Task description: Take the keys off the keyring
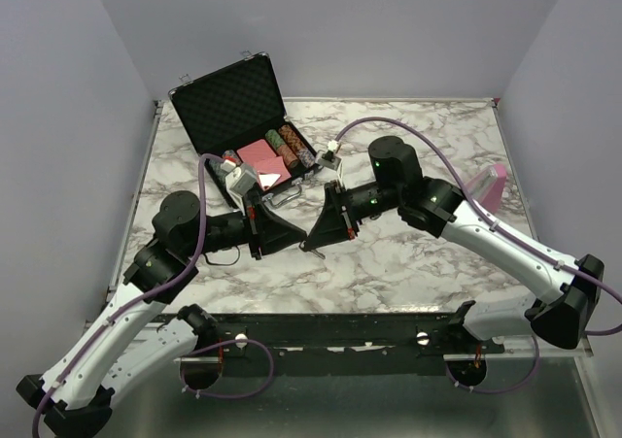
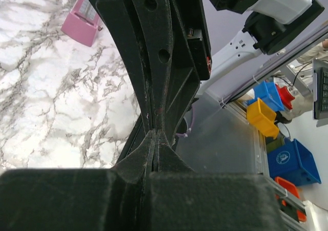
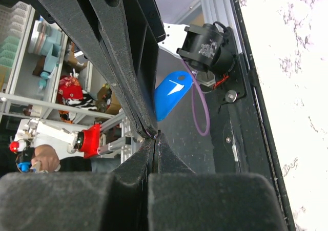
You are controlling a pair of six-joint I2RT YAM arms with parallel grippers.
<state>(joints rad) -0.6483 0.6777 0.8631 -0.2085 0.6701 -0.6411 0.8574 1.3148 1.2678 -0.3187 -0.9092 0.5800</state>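
1. my left gripper (image 2: 155, 136) and right gripper (image 3: 155, 138) meet tip to tip above the tabletop's middle, both pinched closed on the keys (image 1: 313, 248), blue piece (image 3: 169, 95) dangling.
2. i should hold left firm and work right round slowly.

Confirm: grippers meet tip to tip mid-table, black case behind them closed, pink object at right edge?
No: top view shows the black case open, lid raised. Left gripper and right gripper do meet tip to tip; pink object is at the right edge.
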